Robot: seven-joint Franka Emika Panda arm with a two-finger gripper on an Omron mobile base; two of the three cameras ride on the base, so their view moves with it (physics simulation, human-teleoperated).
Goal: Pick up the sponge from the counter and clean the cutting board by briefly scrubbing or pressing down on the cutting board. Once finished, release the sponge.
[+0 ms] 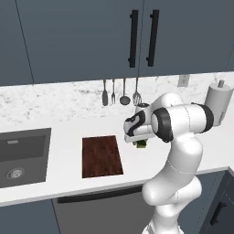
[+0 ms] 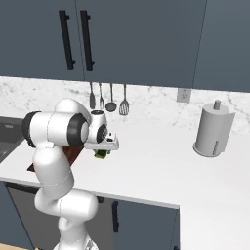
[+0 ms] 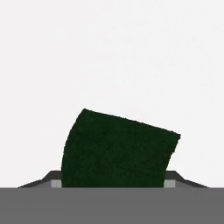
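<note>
Right of the board, left base view: sponge, yellow-green, under gripper over white counter. Right base view: same, below blue cabinets. Hand view: dark green top between fingers; grip state unclear.

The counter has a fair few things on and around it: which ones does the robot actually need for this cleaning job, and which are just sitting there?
Part of the job:
- sponge, at the gripper
- cutting board
- counter

Just lying about:
- paper towel roll
- hanging utensils
- sink
- wall outlet
</note>
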